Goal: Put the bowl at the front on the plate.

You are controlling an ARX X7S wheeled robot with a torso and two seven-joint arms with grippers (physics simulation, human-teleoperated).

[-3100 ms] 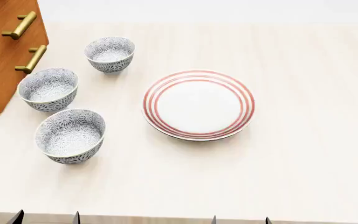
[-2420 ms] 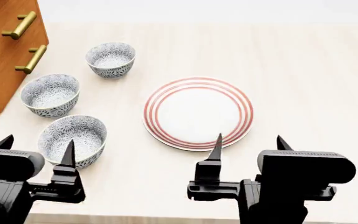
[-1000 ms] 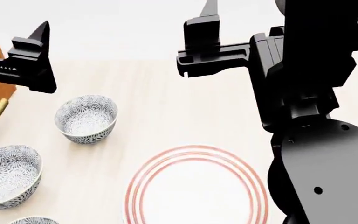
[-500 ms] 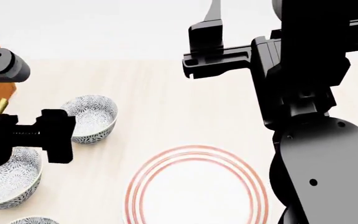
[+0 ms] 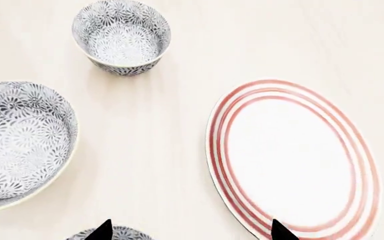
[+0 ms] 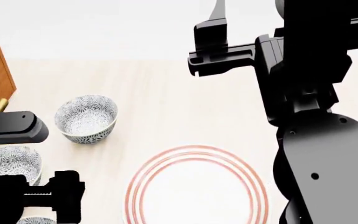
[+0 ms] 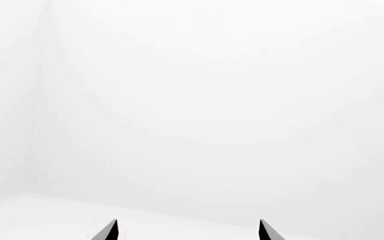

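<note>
Bowl [image 5: 108, 234] grey-blue floral, mostly hidden | left end effector [image 5: 190, 231] wide | right end effector [image 7: 188, 231] wide

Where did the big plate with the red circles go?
In the head view the plate lies on the pale table at the bottom middle, partly cut off by the edge, right of the three patterned bowls, between the two arms.

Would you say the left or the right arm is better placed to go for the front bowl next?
Left, probably. The left gripper hangs open over the table, the front bowl just by its fingertips, beside the plate. The right gripper is raised high, its camera facing only blank wall.
</note>
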